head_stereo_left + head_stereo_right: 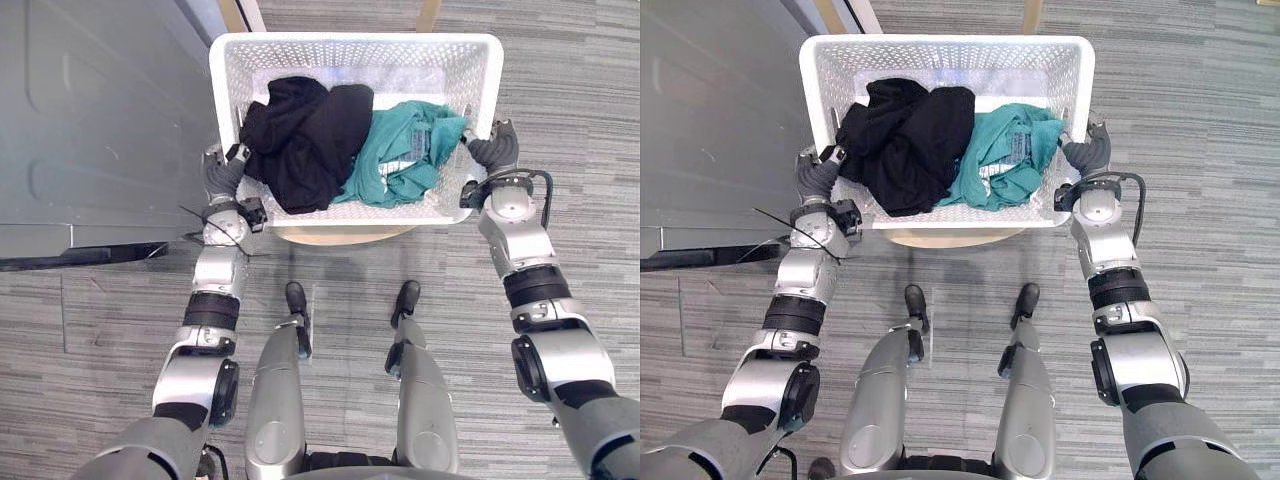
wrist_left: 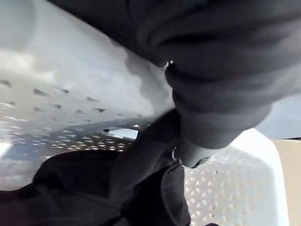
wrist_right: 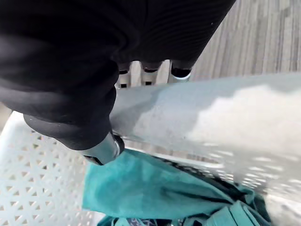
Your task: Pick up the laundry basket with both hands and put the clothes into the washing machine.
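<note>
I note left robot hand (image 1: 224, 176) clamped on left rim of white perforated plastic laundry basket (image 1: 352, 46), thumb (image 2: 188, 153) inside wall. Right robot hand (image 1: 495, 150) pinching right rim: thumb (image 3: 101, 149) inside, fingers (image 3: 150, 70) outside. Round pale wooden stool (image 1: 340, 236) beneath basket; contact unclear. Inside basket: crumpled black garment (image 1: 300, 135) left, teal garment (image 1: 405, 150) right, touching.

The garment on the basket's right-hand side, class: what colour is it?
Teal. The garment in the basket shows best in the left eye view.
</note>
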Controlling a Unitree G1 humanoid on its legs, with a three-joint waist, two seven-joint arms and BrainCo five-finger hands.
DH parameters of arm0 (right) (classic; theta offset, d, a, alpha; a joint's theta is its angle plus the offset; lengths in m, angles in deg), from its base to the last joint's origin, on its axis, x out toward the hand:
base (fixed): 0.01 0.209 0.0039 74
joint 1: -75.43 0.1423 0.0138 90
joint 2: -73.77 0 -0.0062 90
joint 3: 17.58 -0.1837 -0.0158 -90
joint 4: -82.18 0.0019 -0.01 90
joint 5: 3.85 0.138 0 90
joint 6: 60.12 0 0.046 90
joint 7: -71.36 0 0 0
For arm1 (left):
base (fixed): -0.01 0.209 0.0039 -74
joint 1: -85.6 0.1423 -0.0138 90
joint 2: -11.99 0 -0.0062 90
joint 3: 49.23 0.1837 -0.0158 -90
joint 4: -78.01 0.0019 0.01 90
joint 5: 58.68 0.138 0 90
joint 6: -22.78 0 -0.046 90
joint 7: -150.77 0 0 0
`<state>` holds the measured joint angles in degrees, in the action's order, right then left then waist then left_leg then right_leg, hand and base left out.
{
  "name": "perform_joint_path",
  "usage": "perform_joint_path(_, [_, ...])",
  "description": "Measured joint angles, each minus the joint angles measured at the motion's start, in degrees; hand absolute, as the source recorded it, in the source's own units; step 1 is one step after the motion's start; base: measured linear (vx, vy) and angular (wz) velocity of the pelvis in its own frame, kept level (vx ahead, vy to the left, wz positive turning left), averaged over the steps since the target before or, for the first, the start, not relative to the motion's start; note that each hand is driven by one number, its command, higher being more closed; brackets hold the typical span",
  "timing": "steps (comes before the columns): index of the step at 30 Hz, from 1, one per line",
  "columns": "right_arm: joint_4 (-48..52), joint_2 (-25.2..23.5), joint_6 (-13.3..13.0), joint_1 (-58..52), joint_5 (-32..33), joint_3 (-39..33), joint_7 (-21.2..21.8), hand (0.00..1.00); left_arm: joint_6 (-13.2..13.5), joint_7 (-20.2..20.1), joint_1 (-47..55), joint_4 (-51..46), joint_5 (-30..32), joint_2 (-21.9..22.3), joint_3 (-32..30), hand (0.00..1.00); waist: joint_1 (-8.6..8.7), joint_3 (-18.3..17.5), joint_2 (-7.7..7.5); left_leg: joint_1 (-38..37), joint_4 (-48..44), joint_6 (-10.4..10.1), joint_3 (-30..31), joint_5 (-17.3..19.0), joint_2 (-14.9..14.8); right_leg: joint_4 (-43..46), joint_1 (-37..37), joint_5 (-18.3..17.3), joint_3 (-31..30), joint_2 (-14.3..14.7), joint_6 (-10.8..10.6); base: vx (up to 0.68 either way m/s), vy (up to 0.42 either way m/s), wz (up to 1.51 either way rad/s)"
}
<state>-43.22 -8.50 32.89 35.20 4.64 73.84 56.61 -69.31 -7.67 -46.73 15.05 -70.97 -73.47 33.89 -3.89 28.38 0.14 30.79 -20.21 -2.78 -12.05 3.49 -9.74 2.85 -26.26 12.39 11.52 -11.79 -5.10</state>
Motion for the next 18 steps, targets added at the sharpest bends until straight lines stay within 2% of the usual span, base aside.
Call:
perform_joint_path(5, [0.0,0.4,0.0,0.0,0.0,0.0,-0.1,0.0,0.2,1.7,0.0,-0.1,-0.7,-0.2,-1.0,0.0,-0.05,0.0,0.0,-0.2,0.4,0.0,0.0,-0.5,0.0,-0.3,0.1,0.0,-0.2,0.1,0.0,-0.01,-0.003,0.0])
perform_joint_path(7, [0.0,1.1,0.0,0.0,0.0,-0.6,-0.5,0.0,0.9,3.4,0.0,-0.7,-0.6,-1.3,-3.4,0.0,0.0,0.0,0.02,-0.5,0.6,-0.1,-0.1,-0.7,0.0,-0.6,0.3,0.7,-0.6,0.2,0.1,-0.05,-0.014,-0.06])
perform_joint_path(12, [-0.3,2.7,-0.1,0.0,0.0,-2.3,-1.8,0.0,1.5,3.7,0.1,-1.9,-0.6,-4.8,-5.0,0.0,-0.01,0.0,0.03,-1.0,2.4,-0.9,0.3,-1.9,0.0,-2.1,0.8,1.2,-0.7,0.7,0.4,-0.06,-0.032,0.01])
perform_joint_path(18, [-0.3,2.8,-0.1,-0.1,0.0,-2.8,-1.8,0.0,1.5,3.4,0.1,-2.2,-0.6,-5.1,-4.9,0.0,0.5,-0.1,0.07,-1.7,4.2,-1.8,0.8,-3.4,-0.3,-2.5,0.9,1.1,-1.0,1.6,0.4,-0.04,-0.051,-0.01])
